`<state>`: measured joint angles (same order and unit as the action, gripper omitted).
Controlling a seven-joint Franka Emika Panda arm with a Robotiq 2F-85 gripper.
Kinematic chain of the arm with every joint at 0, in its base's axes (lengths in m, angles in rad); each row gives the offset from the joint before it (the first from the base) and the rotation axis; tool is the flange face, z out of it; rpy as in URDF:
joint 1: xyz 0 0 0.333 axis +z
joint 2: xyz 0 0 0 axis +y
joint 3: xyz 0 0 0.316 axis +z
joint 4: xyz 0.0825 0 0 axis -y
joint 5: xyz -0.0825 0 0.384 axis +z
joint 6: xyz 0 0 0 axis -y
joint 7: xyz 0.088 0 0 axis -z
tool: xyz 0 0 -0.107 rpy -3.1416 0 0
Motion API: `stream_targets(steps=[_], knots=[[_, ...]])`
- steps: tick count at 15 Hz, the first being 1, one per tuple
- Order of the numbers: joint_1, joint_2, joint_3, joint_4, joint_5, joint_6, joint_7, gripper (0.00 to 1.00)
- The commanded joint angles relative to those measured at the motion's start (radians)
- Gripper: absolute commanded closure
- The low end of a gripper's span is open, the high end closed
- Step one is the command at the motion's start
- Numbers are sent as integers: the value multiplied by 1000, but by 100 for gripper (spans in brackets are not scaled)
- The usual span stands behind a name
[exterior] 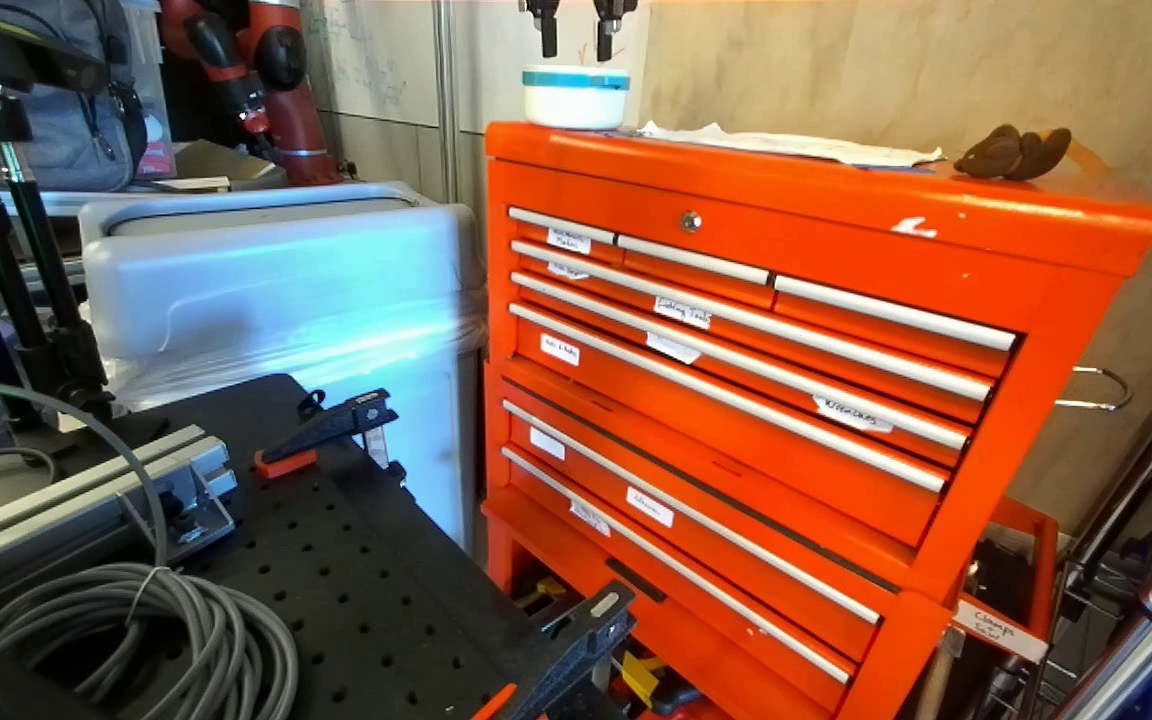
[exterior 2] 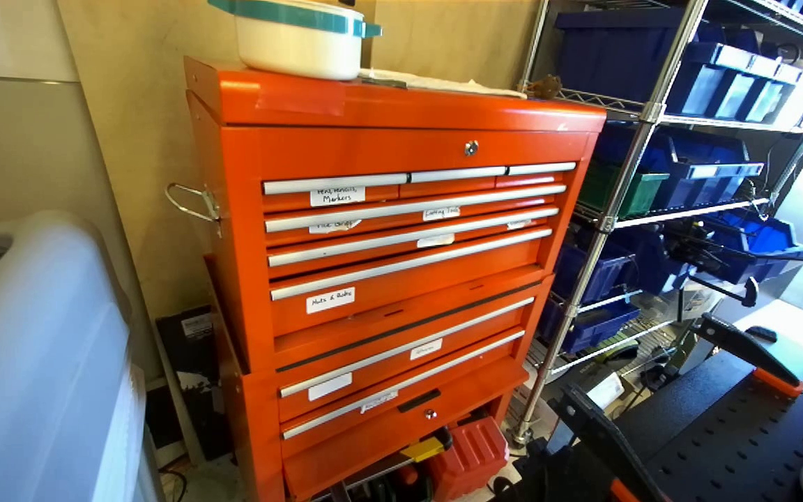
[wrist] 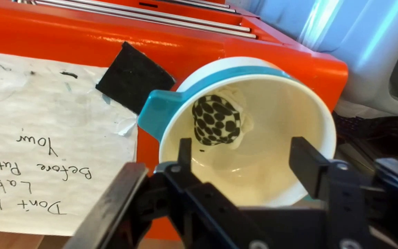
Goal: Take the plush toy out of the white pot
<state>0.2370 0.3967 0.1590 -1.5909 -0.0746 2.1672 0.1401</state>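
Hanging spread over the round white pot with its teal rim band [exterior: 576, 106], the black jaws hold nothing. Inside, the plush toy of black-spotted white fabric [wrist: 216, 121] lies by the wall on the side of the angular teal handle [wrist: 159, 112], not midway between the jaws. Lowered straight down, they would probably close on bare pot floor or catch only a fold of cloth, which could slip out. Shifting toward the toy carries another risk: a jaw could land on the rim, or squeeze wall and cloth together and tip the pot. The pot stands near the end of the orange-red metal tabletop [wrist: 149, 147], so a hard shove might send it over the edge.
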Motion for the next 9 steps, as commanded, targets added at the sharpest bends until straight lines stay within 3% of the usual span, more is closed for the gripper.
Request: stream_targets(steps=[1,7,8,9], knots=[[18,24,-14,38,-31,-24,-7,58],[26,35,-14,38,-60,-19,-13,99],[30,37,-15,37,-69,-20,-13,71],[33,39,-16,36,-78,-20,-12,64]])
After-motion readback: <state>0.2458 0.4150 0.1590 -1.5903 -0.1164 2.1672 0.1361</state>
